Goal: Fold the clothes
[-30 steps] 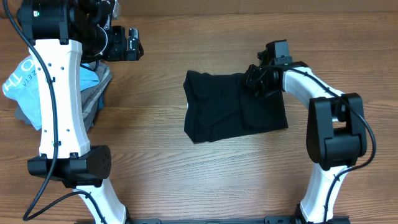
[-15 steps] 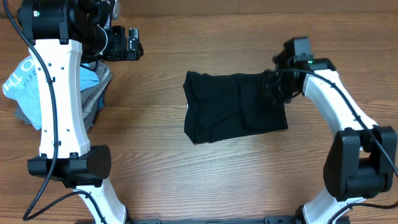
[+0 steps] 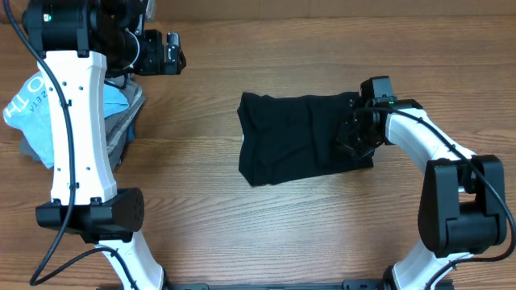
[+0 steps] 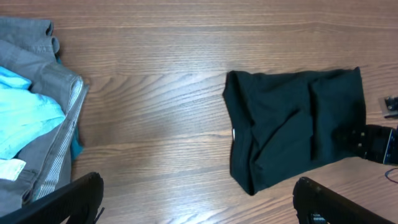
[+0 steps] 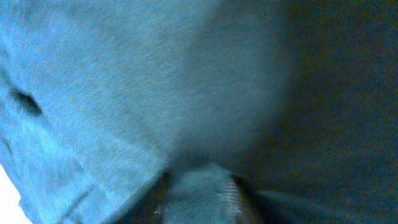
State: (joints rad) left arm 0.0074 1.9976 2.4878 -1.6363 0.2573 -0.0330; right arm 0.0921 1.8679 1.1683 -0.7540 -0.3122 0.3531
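robotics lab bench by the look of it, plain wood-grain table [image 3: 266, 234], two white-and-black robot arms [image 3: 76, 129] at its edge, heap of other clothes [image 3: 32, 121] left of the left claw [image 3: 168, 56]

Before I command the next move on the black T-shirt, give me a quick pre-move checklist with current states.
1. Black T-shirt lies folded on the table: ok.
2. Right gripper sits over the shirt's right edge: ok.
3. Right gripper's hold on the fabric: cannot tell; its wrist view shows only blurred cloth.
4. Left gripper open, empty, off the shirt: ok.
5. Light blue shirt and grey garments lie apart from the T-shirt: ok.
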